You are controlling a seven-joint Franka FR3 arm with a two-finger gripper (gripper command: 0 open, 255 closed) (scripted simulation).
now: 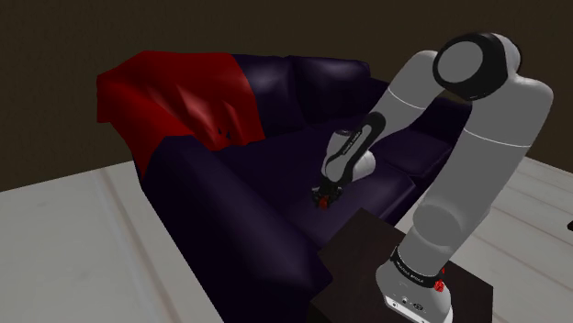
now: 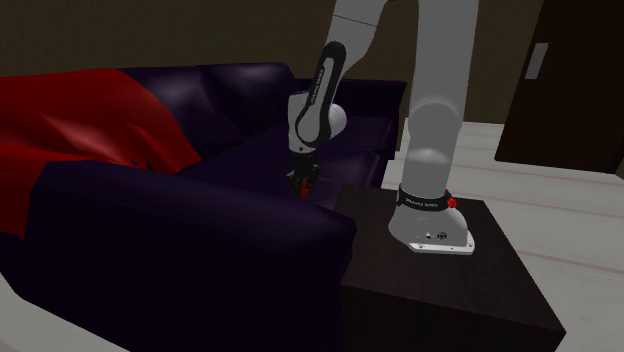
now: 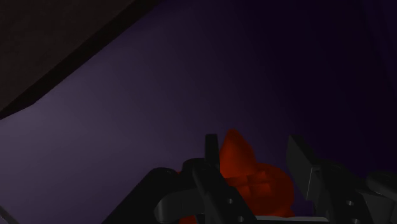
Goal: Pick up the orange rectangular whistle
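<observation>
The orange whistle lay on the dark purple sofa seat, between the two fingers of the gripper and closer to one finger than to the other. The jaws stood apart, not clasping it, with a dark gap on one side. I judged that in closing, the nearer finger could push the small whistle sideways over the cushion, so it might tilt or be caught only by an edge.

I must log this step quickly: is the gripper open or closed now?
Gripper: open, fingers on either side of the orange whistle, not clasping it.
</observation>
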